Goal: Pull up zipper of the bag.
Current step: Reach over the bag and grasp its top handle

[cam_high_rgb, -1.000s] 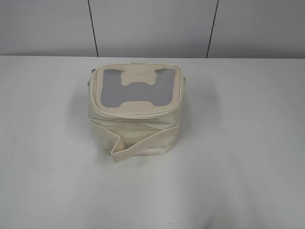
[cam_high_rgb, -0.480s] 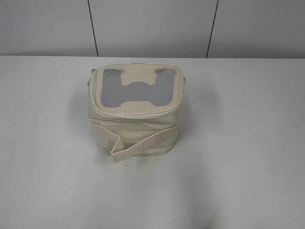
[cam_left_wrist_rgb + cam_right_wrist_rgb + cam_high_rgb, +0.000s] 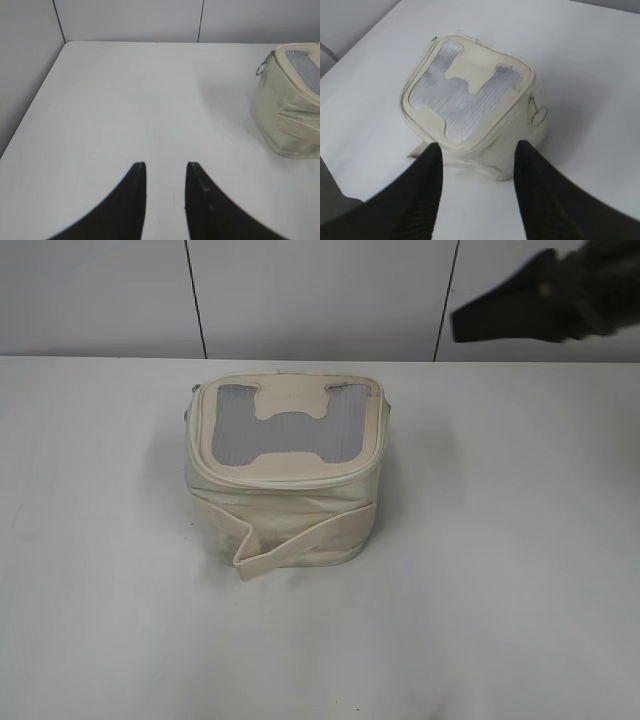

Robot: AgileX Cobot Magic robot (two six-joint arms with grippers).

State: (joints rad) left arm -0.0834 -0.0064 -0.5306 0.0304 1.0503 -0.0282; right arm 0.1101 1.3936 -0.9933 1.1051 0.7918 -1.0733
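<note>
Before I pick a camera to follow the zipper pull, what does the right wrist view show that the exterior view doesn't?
Unlike the exterior view, the right wrist view shows a ring pull hanging on the bag's side, seen between the open right gripper's fingers. Only the exterior view shows the front strap and the wall behind. Both show the grey mesh top and white table.

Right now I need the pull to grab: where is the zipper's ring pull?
In the right wrist view a ring pull hangs off the bag's right side, just under the top rim. The left wrist view shows one at the bag's upper left corner.
</note>
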